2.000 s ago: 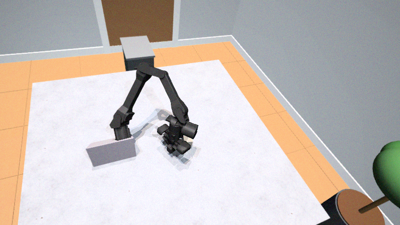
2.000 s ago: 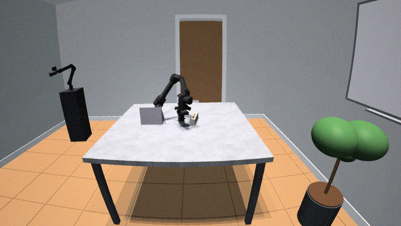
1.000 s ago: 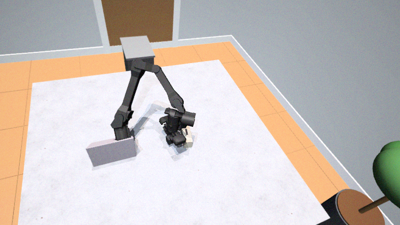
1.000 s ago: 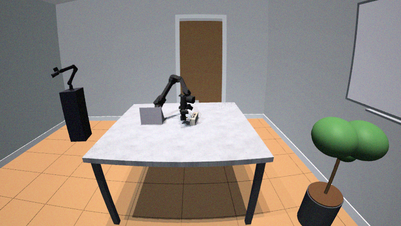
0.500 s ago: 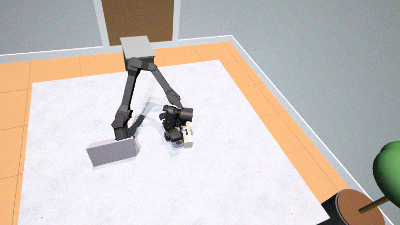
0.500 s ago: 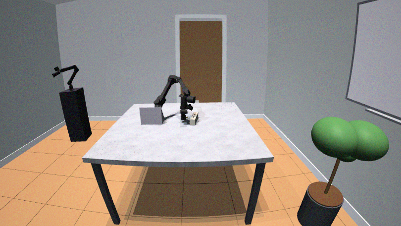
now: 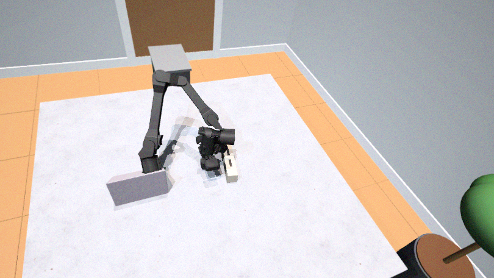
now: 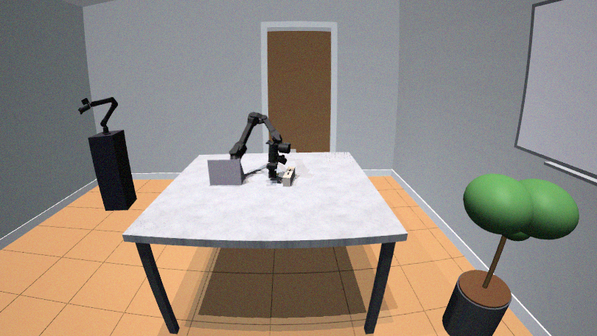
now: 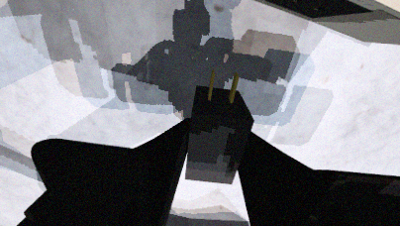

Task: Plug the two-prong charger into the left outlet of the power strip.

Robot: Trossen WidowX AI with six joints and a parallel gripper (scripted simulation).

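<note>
My gripper [image 7: 210, 165] [image 8: 272, 174] [image 9: 212, 126] is shut on the black two-prong charger [image 9: 218, 111]. It points down, just above the table. The charger's two brass prongs [image 9: 223, 86] point away from the wrist camera toward the white table top. The cream power strip [image 7: 230, 166] [image 8: 288, 176] lies on the table just to the right of the gripper, close beside it. In the wrist view only a strip of its side [image 9: 361, 22] shows at the top right corner, and its outlets are not visible there. The prongs are over bare table, not over the strip.
A grey block [image 7: 138, 186] [image 8: 224, 172] stands on the table left of the gripper. A grey pedestal [image 7: 169, 57] stands behind the table's far edge. A black stand with a small arm [image 8: 111, 166] and a potted plant [image 8: 517, 208] stand on the floor.
</note>
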